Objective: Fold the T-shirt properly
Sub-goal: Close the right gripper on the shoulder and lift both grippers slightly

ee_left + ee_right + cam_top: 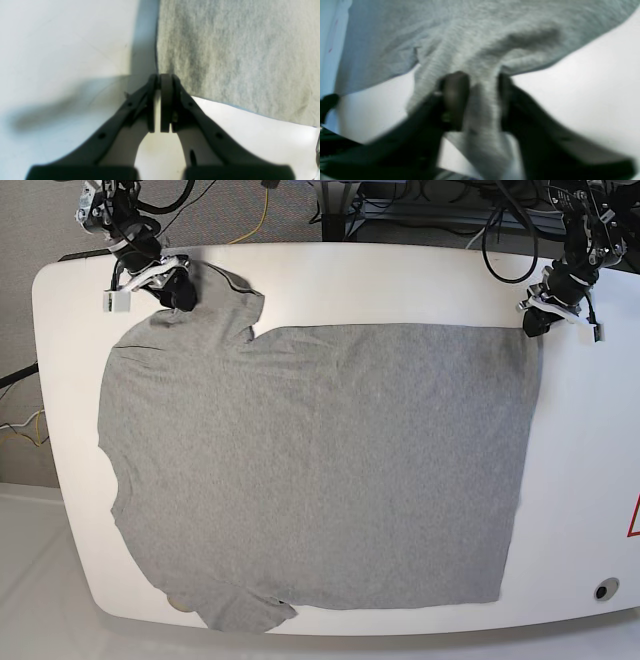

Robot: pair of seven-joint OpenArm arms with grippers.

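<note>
No fold shows yet: the T-shirt (310,470) lies spread flat across the table (400,280). At far left, the right gripper (180,292) pinches a bunched sleeve; at far right, the left gripper (535,320) sits closed on the hem corner.

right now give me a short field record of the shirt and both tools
garment: T-shirt, spread flat, unfolded
surface: white table
left tool: shut, tips at the shirt's corner by the hem; cloth is pinched
right tool: cloth of the sleeve bunched between its jaws
sleeve: drawn up toward the table's far edge
fold progress: none visible yet
</note>
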